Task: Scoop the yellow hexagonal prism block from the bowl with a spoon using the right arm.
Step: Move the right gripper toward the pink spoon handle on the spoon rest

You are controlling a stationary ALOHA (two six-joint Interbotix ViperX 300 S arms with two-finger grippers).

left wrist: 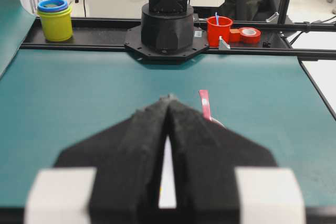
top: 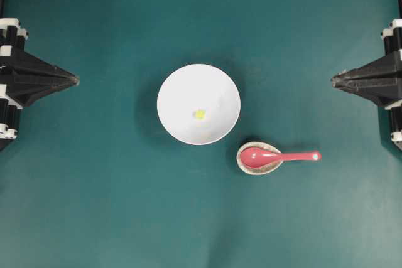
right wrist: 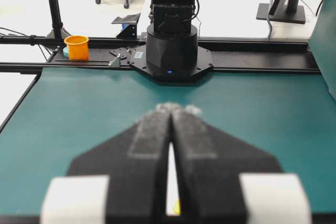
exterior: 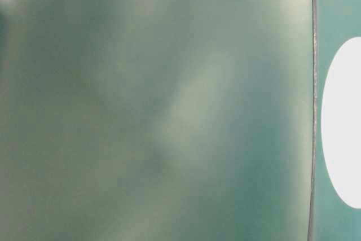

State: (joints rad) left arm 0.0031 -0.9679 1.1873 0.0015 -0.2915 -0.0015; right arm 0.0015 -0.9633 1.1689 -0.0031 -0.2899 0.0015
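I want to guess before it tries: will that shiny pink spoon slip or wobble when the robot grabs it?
Probably a bit slippery: the spoon looks glossy and hard. It seems stiff, so it shouldn't bend. It might wobble, since its scoop sits in the small speckled rest while the handle sticks out sideways.

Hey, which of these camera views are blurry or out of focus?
Overhead view: sharp, with the bowl evenly lit. Table-level view: blurred except at the right, with only a white shape at its right edge. Both wrist views: left gripper and right gripper soft up close, backgrounds sharper.
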